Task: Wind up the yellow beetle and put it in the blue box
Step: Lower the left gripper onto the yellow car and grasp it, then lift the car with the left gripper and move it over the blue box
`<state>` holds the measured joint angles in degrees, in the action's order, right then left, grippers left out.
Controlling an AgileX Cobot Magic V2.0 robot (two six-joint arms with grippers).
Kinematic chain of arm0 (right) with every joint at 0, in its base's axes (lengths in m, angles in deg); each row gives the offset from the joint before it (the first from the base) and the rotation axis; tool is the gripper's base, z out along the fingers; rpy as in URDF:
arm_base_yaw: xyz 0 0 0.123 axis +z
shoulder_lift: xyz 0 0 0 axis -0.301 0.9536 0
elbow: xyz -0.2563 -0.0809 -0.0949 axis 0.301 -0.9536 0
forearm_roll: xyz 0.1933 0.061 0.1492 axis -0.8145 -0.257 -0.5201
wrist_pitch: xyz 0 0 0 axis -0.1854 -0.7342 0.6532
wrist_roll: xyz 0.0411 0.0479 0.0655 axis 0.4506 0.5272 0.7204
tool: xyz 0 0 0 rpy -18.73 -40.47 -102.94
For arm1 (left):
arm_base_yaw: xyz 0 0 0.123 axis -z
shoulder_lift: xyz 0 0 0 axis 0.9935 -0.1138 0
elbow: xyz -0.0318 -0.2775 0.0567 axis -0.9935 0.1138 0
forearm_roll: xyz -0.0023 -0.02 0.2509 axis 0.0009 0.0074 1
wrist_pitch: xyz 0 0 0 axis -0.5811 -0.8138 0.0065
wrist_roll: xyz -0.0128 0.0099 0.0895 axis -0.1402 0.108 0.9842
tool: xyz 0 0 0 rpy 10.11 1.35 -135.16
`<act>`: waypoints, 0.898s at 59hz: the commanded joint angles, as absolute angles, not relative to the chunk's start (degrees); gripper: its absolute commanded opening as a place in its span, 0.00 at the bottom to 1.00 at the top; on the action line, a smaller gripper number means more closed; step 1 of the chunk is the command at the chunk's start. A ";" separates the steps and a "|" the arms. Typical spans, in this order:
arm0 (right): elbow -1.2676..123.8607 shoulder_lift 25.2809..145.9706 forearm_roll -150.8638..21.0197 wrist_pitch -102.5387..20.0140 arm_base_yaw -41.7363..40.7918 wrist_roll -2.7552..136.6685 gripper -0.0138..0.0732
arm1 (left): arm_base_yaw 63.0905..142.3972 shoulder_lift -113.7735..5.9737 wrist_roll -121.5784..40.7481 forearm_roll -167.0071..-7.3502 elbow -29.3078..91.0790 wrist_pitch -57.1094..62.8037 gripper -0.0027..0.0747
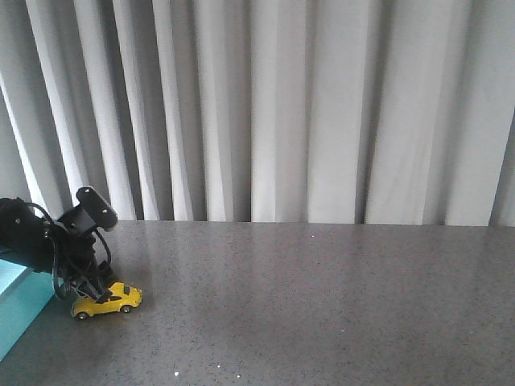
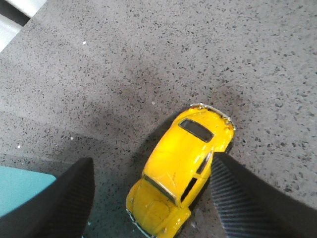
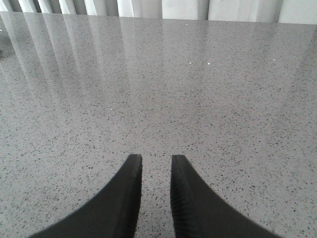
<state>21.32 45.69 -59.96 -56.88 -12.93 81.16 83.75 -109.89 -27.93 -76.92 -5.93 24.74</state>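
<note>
The left gripper [image 2: 151, 191] stands wide open over the beetle [image 2: 181, 171], its two dark ribbed fingers [image 2: 247, 203] spread well apart with the toy between them. In the left wrist view one finger lies right against the car's side near the door, though whether it truly touches cannot be told; the other finger stands clear of the car with bare table between. Nothing is gripped: the jaws are released and the beetle sits on its own wheels on the grey speckled table [image 1: 322, 305]. In the front view the beetle [image 1: 107, 301] is at the table's near left, just below the left gripper [image 1: 95, 289], whose black arm reaches in from the left edge. The box [image 1: 14, 310] is just beside the car to the left, only its turquoise corner showing at the frame edge; the same blue shows in a corner of the left wrist view [image 2: 22, 188], near the car but apart from it. The right gripper [image 3: 156, 171] hangs over bare table, its fingers [image 3: 130, 198] drawn close with a narrow gap left between the tips, holding nothing. It does not show in the front view. Pale curtains [image 1: 282, 104] hang behind the table.
</note>
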 commanded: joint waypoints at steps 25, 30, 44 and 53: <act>22.80 46.10 -60.67 -53.03 -13.22 80.87 0.35 | 84.14 -114.83 -28.60 -78.85 -15.30 29.65 0.65; 22.80 46.10 -60.67 -53.01 -13.22 80.87 0.35 | 84.11 -116.09 -28.53 -78.72 -15.30 28.27 0.65; 22.80 46.10 -60.67 -53.01 -13.22 80.87 0.35 | 84.11 -119.82 -28.64 -77.21 -15.30 26.64 0.60; 22.80 46.10 -60.67 -53.01 -13.22 80.87 0.35 | 84.11 -117.45 -28.64 -77.82 -15.30 27.07 0.26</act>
